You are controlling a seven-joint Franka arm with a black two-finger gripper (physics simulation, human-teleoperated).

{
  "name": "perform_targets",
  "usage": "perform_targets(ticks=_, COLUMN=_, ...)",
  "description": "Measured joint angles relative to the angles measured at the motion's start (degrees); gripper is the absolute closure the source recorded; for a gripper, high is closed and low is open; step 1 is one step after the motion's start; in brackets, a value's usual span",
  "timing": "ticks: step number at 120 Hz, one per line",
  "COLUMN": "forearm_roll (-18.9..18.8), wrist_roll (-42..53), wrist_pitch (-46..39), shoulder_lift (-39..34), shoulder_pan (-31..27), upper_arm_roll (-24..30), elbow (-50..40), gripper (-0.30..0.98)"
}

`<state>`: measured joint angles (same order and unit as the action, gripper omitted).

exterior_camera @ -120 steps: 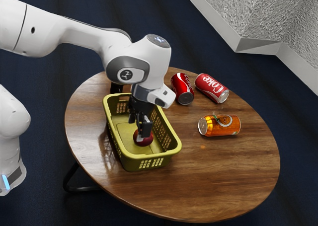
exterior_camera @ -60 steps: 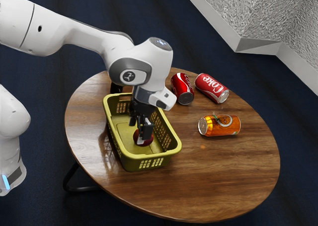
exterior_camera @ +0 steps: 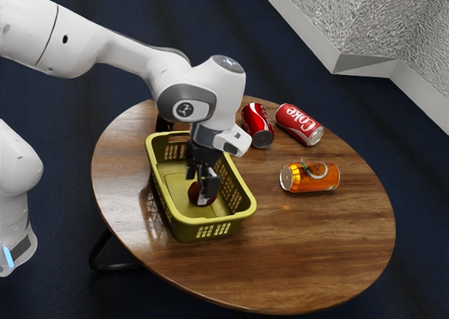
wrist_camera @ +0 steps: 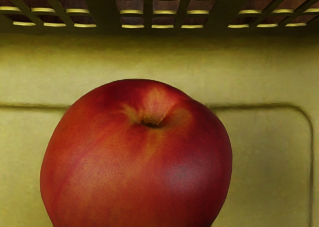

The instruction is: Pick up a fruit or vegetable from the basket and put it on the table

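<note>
In the exterior view my gripper (exterior_camera: pixel 200 186) reaches down into the yellow-green basket (exterior_camera: pixel 179 226), its two fingers apart. The red fruit (exterior_camera: pixel 198 195), perhaps an apple or a nectarine, rests on the basket's floor directly beneath and partly between them; the nearer finger hides some of it. Contact from both sides cannot be made out. From the hand's camera, the fruit (wrist_camera: pixel 137 162) looks large and close, with its stem hollow facing up, and the slotted basket wall (wrist_camera: pixel 104 12) stands beyond it.
Two red soda cans (exterior_camera: pixel 258 125) (exterior_camera: pixel 299 124) and an orange can (exterior_camera: pixel 309 177) lie on the round wooden table (exterior_camera: pixel 302 249), toward the exterior view's right of the basket. The basket's rim surrounds the hand's lower part.
My hand has shifted slightly toward the exterior view's right and a little lower over the fruit. The fruit and basket have stayed where they were.
</note>
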<state>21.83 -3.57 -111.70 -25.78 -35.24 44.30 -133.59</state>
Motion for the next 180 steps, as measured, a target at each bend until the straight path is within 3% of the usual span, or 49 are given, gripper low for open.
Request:
perform_targets(ticks=118, forearm_roll=-1.4, wrist_roll=-0.9, wrist_pitch=-3.3, shoulder_lift=4.7, shoulder_pan=-0.3, upper_arm_roll=-0.1, elbow=-0.1, gripper=0.03)
perform_targets(ticks=180, forearm_roll=-3.9, wrist_roll=-1.5, wrist_pitch=-3.9, shoulder_lift=5.7, shoulder_pan=-0.2, upper_arm_roll=0.0, elbow=0.0, gripper=0.14)
